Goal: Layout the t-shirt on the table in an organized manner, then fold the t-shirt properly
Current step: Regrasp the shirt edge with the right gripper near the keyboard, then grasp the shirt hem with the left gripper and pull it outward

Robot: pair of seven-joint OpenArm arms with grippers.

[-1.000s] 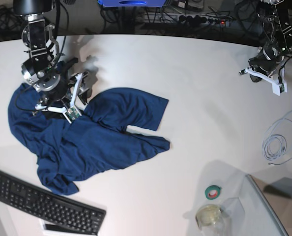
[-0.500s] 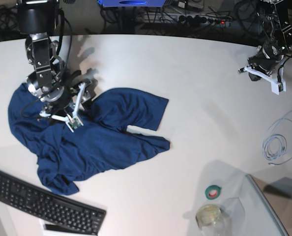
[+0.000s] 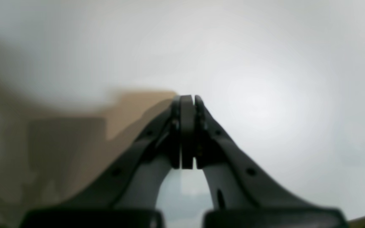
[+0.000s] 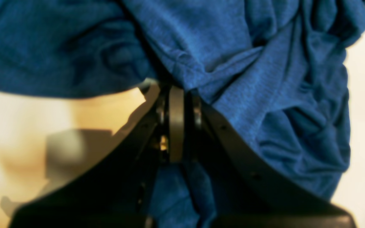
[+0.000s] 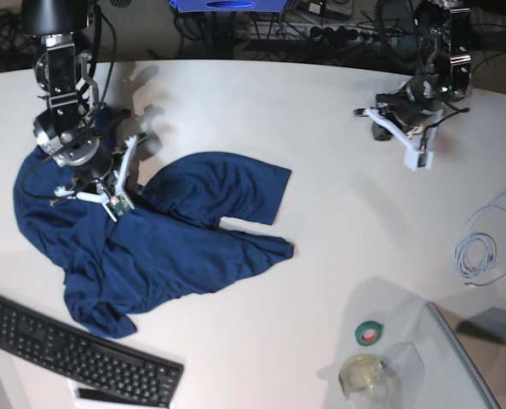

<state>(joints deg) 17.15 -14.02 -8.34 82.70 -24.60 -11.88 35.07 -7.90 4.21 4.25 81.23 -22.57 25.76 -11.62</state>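
Note:
The navy-blue t-shirt (image 5: 176,239) lies crumpled on the left half of the white table (image 5: 321,170), with one sleeve-like flap spread toward the middle. My right gripper (image 5: 91,181) presses down on the shirt's upper left part. In the right wrist view this gripper (image 4: 177,90) is shut, with folds of the t-shirt (image 4: 265,79) bunched at and around its tips. My left gripper (image 5: 389,123) hovers over bare table at the back right, far from the cloth. In the left wrist view the left gripper (image 3: 187,99) is shut with nothing in it.
A black keyboard (image 5: 74,354) lies at the front left, just below the shirt. A green tape roll (image 5: 370,332) and a glass jar (image 5: 362,375) stand at the front right, beside a clear panel (image 5: 457,358). A coiled white cable (image 5: 483,247) lies at the right edge.
The right gripper's jaws closed onto the shirt fabric. The left arm swung leftward along the back of the table. The shirt has hardly shifted.

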